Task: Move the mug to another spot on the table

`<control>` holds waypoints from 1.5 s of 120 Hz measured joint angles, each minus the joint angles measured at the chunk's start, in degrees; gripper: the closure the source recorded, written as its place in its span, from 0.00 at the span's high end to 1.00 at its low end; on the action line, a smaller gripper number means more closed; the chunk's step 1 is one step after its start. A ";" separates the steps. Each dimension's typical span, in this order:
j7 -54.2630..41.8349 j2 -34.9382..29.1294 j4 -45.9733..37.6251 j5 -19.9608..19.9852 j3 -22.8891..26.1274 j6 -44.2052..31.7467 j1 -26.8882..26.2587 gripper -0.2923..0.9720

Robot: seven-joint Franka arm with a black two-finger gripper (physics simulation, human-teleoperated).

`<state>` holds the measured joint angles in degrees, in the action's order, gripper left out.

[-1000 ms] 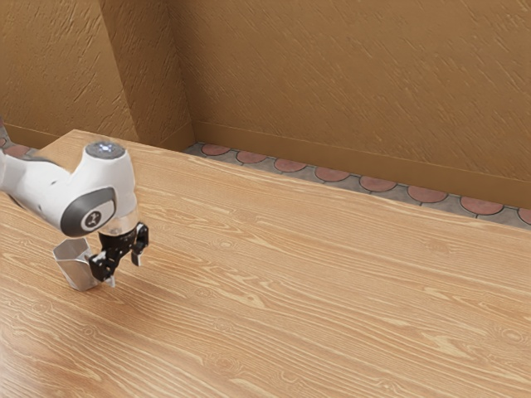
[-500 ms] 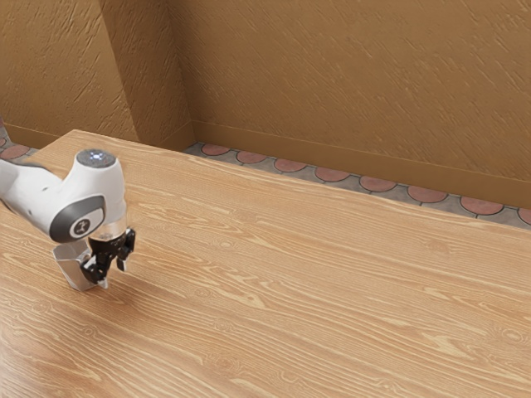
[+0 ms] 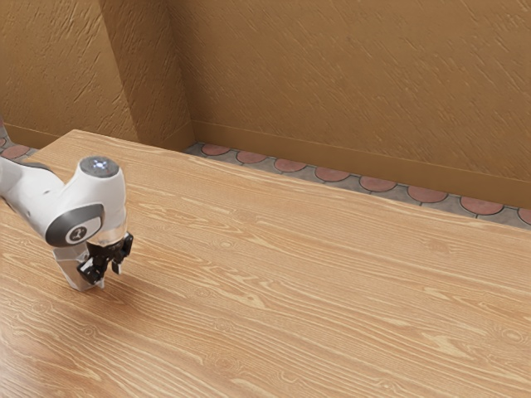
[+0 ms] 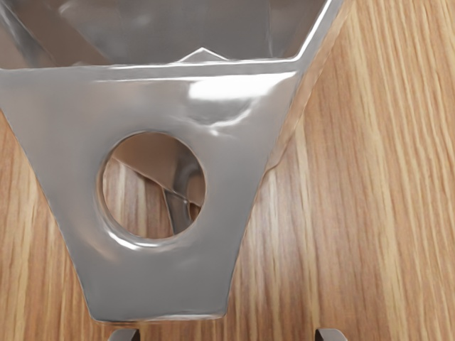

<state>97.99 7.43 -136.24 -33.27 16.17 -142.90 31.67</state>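
tool (image 3: 102, 263) | spread wide, low against mug (image 3: 73, 274); mug | upright on table (image 3: 332, 282)

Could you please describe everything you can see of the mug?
The mug is silvery, metal-looking and shiny, with flat angular walls that narrow toward its base. Its handle is a flat tapered plate pierced by one round hole. It stands upright on the wooden table, near the exterior view's left edge. The gripper hangs open beside the handle.
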 joint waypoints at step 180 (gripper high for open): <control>6.99 2.37 0.69 -16.64 -4.31 -2.00 0.70 0.30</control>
<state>104.98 9.80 -135.55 -49.91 11.87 -144.91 32.37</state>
